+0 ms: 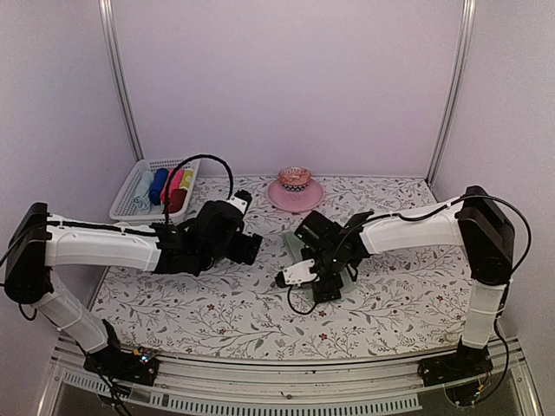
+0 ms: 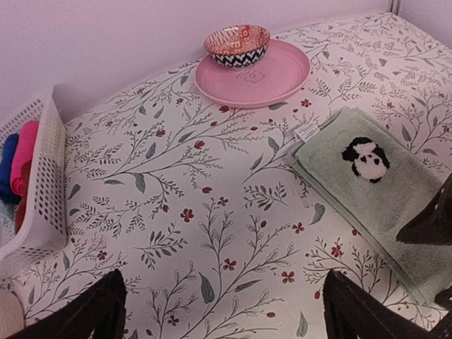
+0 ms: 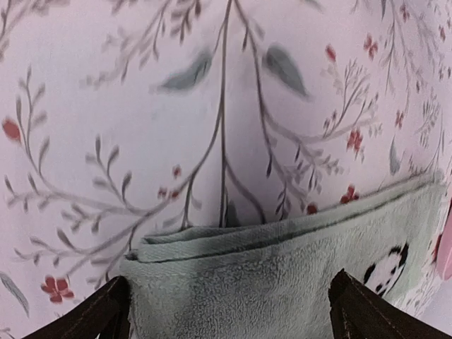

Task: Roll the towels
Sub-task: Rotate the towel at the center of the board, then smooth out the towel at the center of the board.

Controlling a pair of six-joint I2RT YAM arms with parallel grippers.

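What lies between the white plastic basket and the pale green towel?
The left wrist view shows only bare floral-printed table cover between the white perforated plastic basket and the pale sage green cloth towel.

No legible text; tag on green towel unreadable.

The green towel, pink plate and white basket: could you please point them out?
green towel (image 2: pixel 367 208), left wrist view, plain pile below motif.
pink plate (image 2: pixel 263 83), left wrist view, bare front part.
white basket (image 2: pixel 46 191), left wrist view, side wall.

Fluffy matt green towel, glossy pink plate, perforated plastic basket.
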